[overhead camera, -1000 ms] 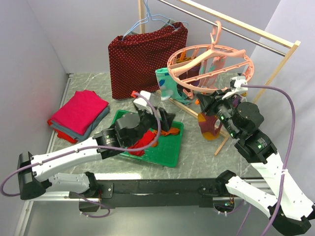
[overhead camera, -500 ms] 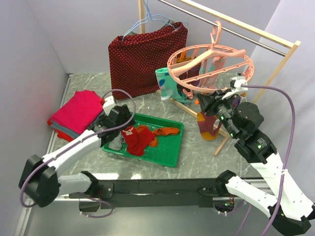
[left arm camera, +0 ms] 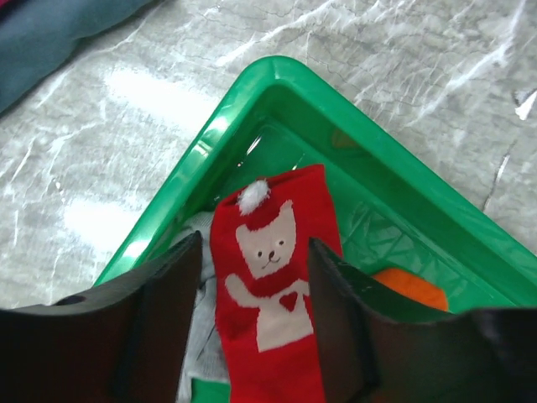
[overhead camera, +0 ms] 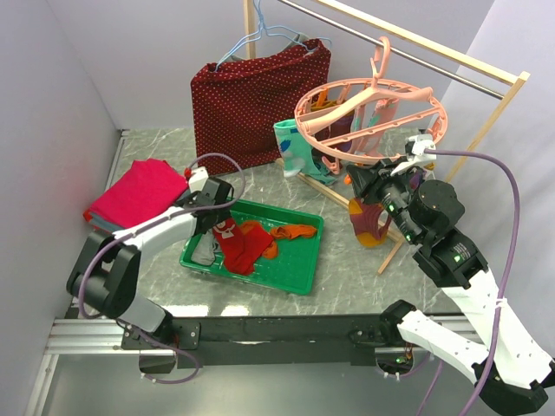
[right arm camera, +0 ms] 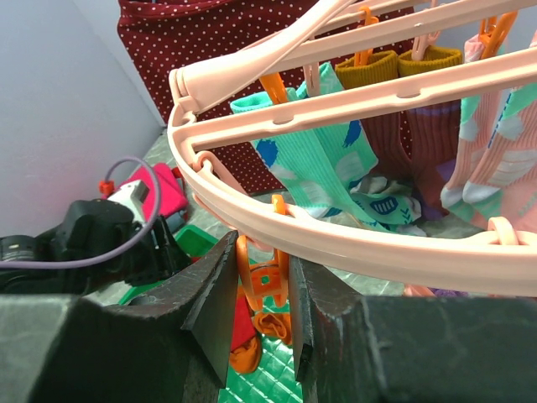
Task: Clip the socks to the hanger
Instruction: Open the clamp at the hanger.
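Observation:
A red sock with a white bear (left arm camera: 273, 336) lies in the green tray (left arm camera: 394, 159), beside a grey sock (left arm camera: 197, 336) and an orange sock (left arm camera: 411, 290). My left gripper (left arm camera: 254, 243) hangs over the tray's left end (overhead camera: 211, 232). It is open, one finger on either side of the red sock (overhead camera: 238, 247). The salmon-pink hanger (overhead camera: 434, 113) hangs from the rail with several socks clipped on, among them a teal one (right arm camera: 319, 159). My right gripper (right arm camera: 262, 252) is shut on an orange clip peg (right arm camera: 267, 281) under the hanger's ring (right arm camera: 352, 235).
A folded pink-red cloth stack (overhead camera: 139, 199) lies left of the tray. A dark-red dotted cloth (overhead camera: 256, 104) hangs on a light-blue wire hanger (overhead camera: 260, 39) at the back. The wooden rack's rail (overhead camera: 486, 74) and legs stand on the right.
My left arm swung from over the tray's middle to its left end, and its jaws narrowed around the red sock. The right arm has not moved.

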